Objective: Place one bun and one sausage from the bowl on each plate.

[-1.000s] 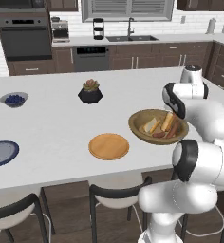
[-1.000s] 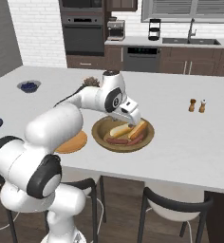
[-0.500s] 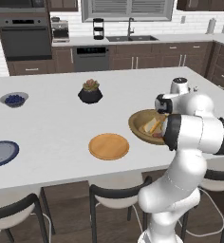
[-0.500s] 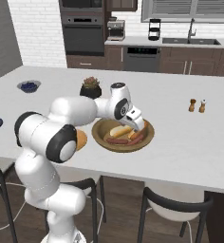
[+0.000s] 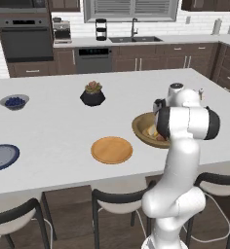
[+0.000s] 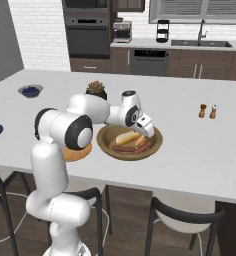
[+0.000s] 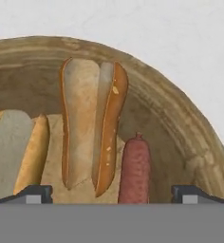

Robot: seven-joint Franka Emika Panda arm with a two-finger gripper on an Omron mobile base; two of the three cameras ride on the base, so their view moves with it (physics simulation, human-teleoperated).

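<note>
While our arm bends low over the white worktop (image 5: 63, 131), we see the tool (image 6: 146, 131) hanging just above the wooden bowl (image 6: 104, 143), its two dark fingertips (image 7: 34, 193) spread wide with nothing between them. From the hand camera, the bowl (image 7: 180, 118) holds a split bun (image 7: 88, 126) standing lengthwise in the middle, a reddish sausage (image 7: 134, 171) just beside it, and a second bun (image 7: 19, 152) on the other side, partly cut off by the edge of the view. In the right base view we make out a pale bun (image 6: 126, 137) and two sausages (image 6: 125, 148) lying in the bowl beneath the tool. From the left base view, the bowl (image 5: 139, 127) sits near our arm, partly hidden behind it. An orange-tan plate (image 5: 111, 150) lies bare beside the bowl, and a grey-blue plate (image 5: 0, 156) lies well apart near the far left edge, also bare. Farther back stand a black pot with a succulent (image 5: 92, 94) and a small bowl of blueberries (image 5: 14, 101).
</note>
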